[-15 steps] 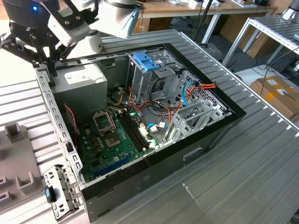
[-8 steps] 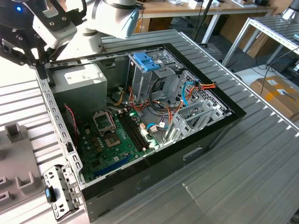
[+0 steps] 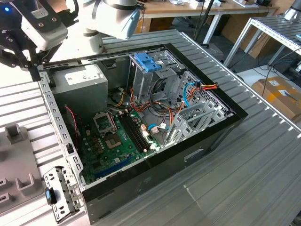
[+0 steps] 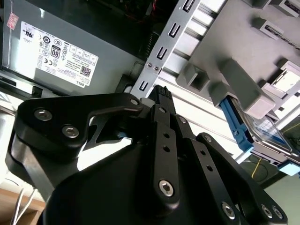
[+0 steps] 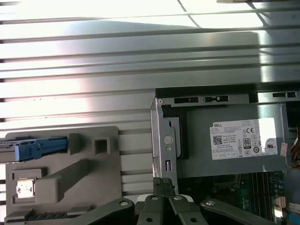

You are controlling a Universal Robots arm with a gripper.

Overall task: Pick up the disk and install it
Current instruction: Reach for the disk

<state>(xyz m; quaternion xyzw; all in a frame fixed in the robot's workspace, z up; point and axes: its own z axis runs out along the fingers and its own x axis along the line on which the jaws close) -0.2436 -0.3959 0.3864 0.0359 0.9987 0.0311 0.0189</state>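
Since the disk (image 5: 33, 149) is a stiff slab of metal, I judge it heavy for its size, smooth on its faces and unforgiving of knocks. It wants a firm, square hold and no dropping. It sits in a slot of the grey holder (image 5: 89, 173), with a blue rail along the edge I can see. In the second wrist view the disk (image 4: 260, 131) is partly hidden behind the holder's (image 4: 225, 42) blocks, and I cannot tell whether it stands upright or leans. I would pinch the bare metal body across its thickness, where it stands clear of the slot. I would also keep off the plastic rails: they look likely to flex, and my guess is they have to slide into a bay.

The holder lies on the ribbed worktop (image 5: 93, 61), just beside the open case (image 3: 235, 115). Inside the case, the nearest thing to the holder is the grey power supply (image 5: 234, 140) with its white sticker. Farther in stands the metal cage (image 3: 146, 82), with a light-blue bracket (image 3: 146, 61) on top.

My jaws are together with nothing between them. In the first wrist view, my fingertips (image 5: 158, 183) hang over the case's perforated metal edge, near the corner of the power supply. The second wrist view shows a fingertip (image 4: 161, 91) over that same edge. The disk is well apart from them, off to the holder's side, and I am not touching it.
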